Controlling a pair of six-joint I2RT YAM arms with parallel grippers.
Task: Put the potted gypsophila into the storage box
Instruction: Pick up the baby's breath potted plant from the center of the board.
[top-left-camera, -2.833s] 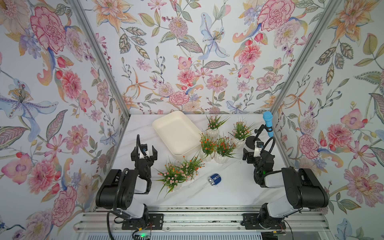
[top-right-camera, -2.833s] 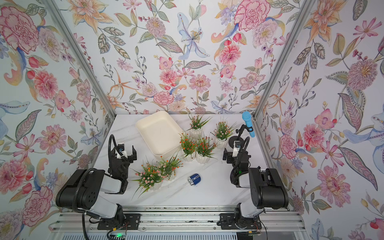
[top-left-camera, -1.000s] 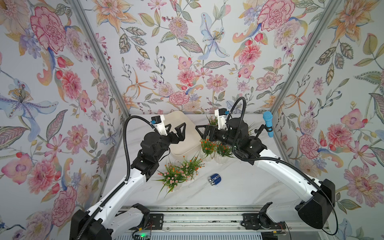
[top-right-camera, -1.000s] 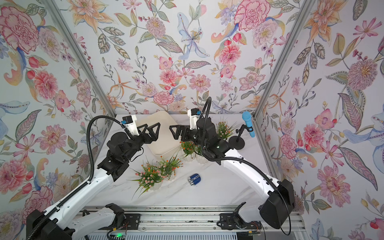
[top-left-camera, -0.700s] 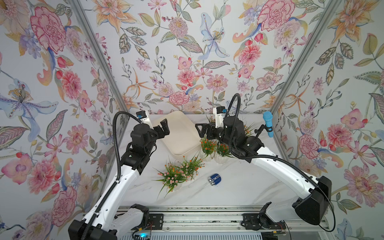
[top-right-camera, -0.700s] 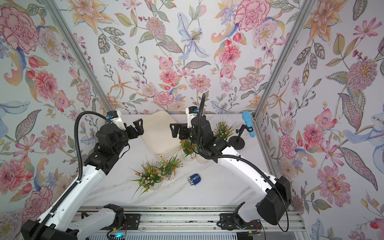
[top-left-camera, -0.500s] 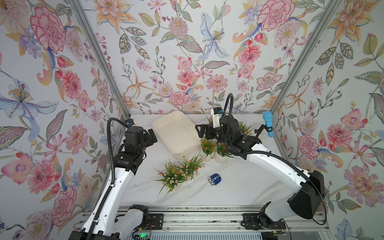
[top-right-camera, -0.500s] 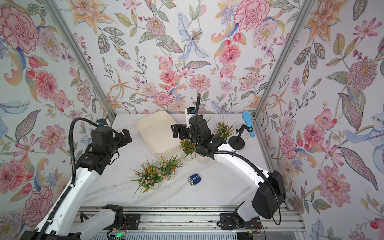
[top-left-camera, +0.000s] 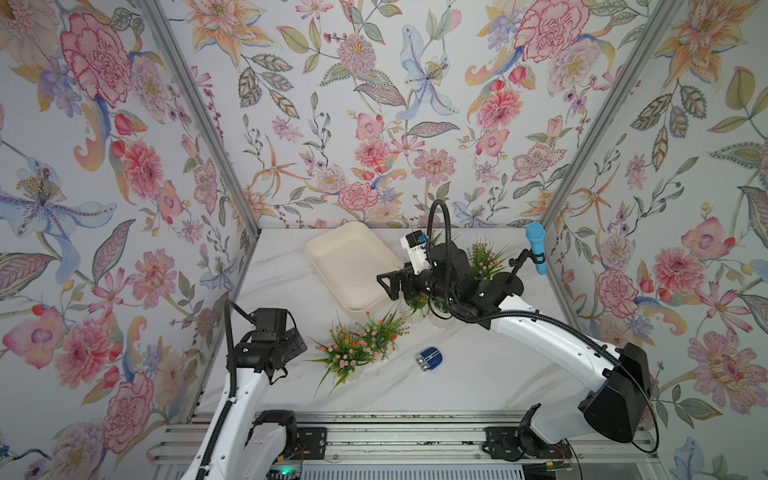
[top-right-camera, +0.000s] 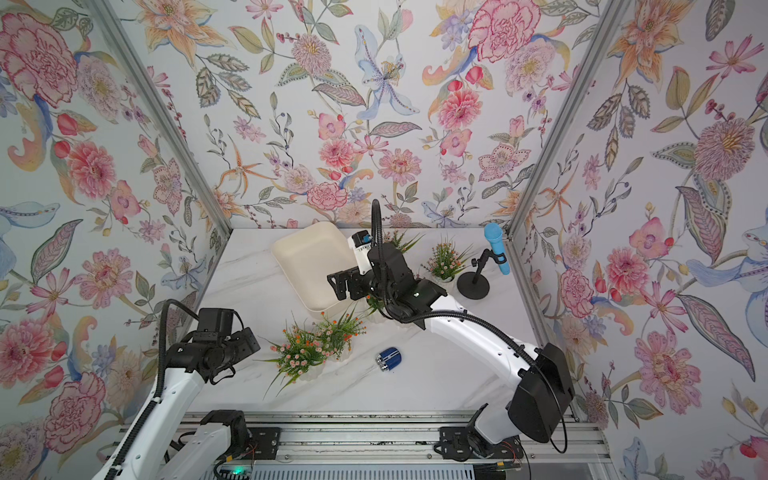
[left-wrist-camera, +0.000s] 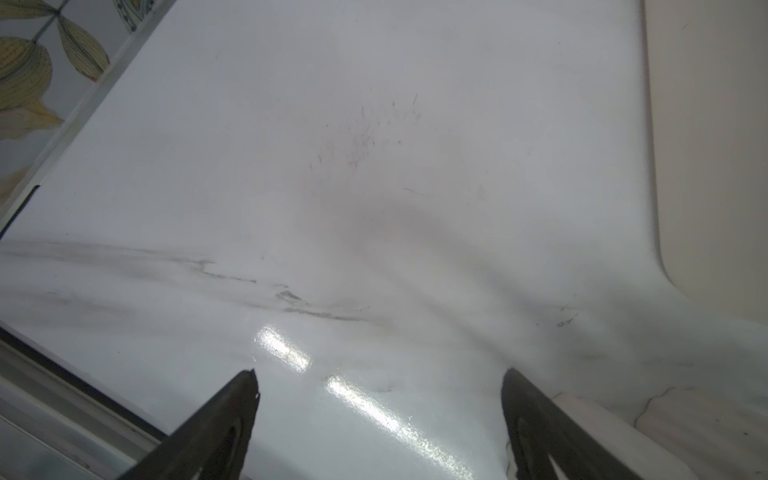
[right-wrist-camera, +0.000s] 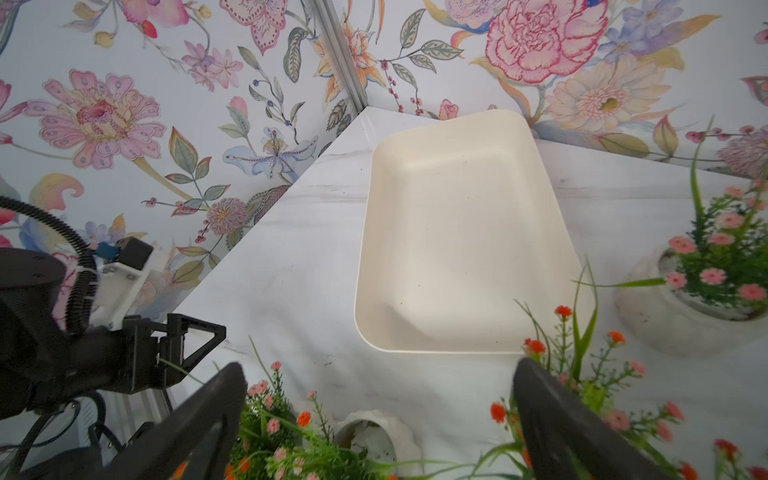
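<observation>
Spread wide, my right gripper (right-wrist-camera: 378, 374) hangs over the potted gypsophila (right-wrist-camera: 715, 266) (grassy plastic sprigs, tiny pink and orange blooms, chalky white pots). The pots sit on the glossy marbled table (right-wrist-camera: 291, 270), just beside the smooth, round-cornered cream storage box (right-wrist-camera: 457, 228). My left gripper (left-wrist-camera: 378, 374), dark tapered fingers (left-wrist-camera: 224, 415) parted, holds nothing.

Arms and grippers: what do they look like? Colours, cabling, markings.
The left arm and right arm have white links, black joint housings and black ribbed cable conduit. The right wrist carries a white camera block with a blue connector. The left gripper and right gripper have black tapered fingers on triangular truss frames. No legible markings.
</observation>
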